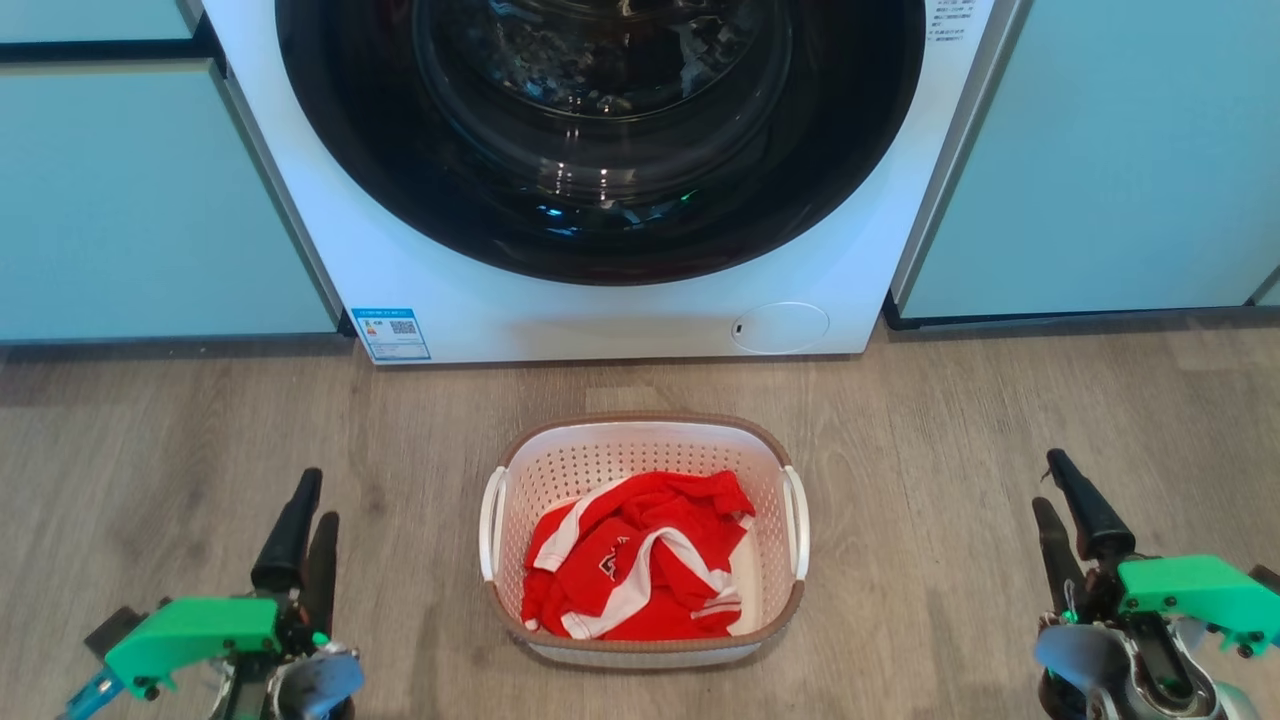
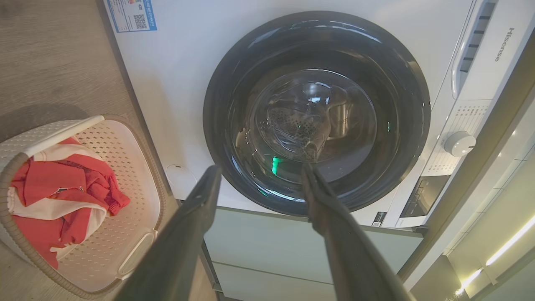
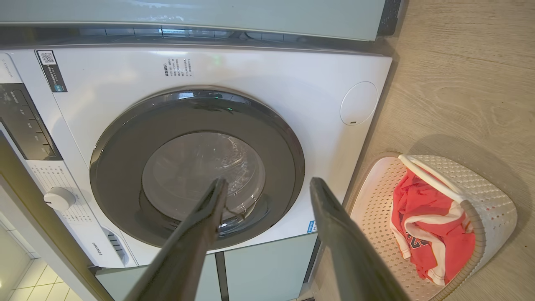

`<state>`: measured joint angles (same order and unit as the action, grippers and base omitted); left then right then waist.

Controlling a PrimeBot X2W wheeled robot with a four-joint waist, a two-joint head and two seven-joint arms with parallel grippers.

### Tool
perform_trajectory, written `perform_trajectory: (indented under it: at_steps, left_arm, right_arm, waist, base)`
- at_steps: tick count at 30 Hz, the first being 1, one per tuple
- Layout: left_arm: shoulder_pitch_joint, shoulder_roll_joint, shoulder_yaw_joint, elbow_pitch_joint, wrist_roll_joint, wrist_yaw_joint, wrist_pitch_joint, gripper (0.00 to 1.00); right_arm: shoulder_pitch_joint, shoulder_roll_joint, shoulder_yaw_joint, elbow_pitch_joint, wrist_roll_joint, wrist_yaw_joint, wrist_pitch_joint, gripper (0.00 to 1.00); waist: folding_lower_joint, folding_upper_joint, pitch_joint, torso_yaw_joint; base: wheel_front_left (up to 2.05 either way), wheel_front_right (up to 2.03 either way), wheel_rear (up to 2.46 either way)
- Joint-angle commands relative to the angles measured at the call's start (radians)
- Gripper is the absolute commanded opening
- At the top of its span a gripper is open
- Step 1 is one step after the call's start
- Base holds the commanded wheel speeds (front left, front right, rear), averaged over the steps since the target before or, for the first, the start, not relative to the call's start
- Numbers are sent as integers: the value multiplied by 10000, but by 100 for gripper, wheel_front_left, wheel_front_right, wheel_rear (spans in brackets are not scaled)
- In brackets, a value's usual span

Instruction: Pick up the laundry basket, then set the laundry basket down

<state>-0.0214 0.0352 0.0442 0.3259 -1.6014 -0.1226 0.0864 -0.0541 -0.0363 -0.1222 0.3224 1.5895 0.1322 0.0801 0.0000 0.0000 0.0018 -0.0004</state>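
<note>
White basket (image 1: pixel 600 462) sits on wood floor (image 1: pixel 200 430) just before washer (image 1: pixel 450 300), red-and-white shirt (image 1: pixel 640 560) inside. Left gripper (image 1: pixel 318 497) and right gripper (image 1: pixel 1048 480) low at either side, well apart from basket. Both spread wide, empty, fingers toward washer.

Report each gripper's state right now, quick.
Left gripper: open, holding nothing.
Right gripper: open, holding nothing.

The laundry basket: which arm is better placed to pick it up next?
Probably left, narrowly: the left fingers, open and empty, stand nearer the laundry basket than the right fingers, equally open.
</note>
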Motion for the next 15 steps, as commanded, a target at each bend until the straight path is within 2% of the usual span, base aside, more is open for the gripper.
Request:
perform_trajectory:
  at_steps: [1,9,15]
  left_arm:
    - [-559,90,24,-395,127,-10,-81,100]
    - [-686,181,-194,-456,351,-15,-347,100]
    - [-817,339,-404,-462,947,-19,-595,100]
  right_arm:
    - [-403,-131,51,-395,-100,-2,-88,100]
    - [-464,-251,187,-457,-426,-3,-334,100]
    - [-546,-412,332,-504,-1203,-3,-541,100]
  waist:
    - [0,0,-2,-2]
    - [0,0,-11,-16]
    - [0,0,-25,-27]
  base:
    - [0,0,0]
    - [0,0,0]
    - [0,0,0]
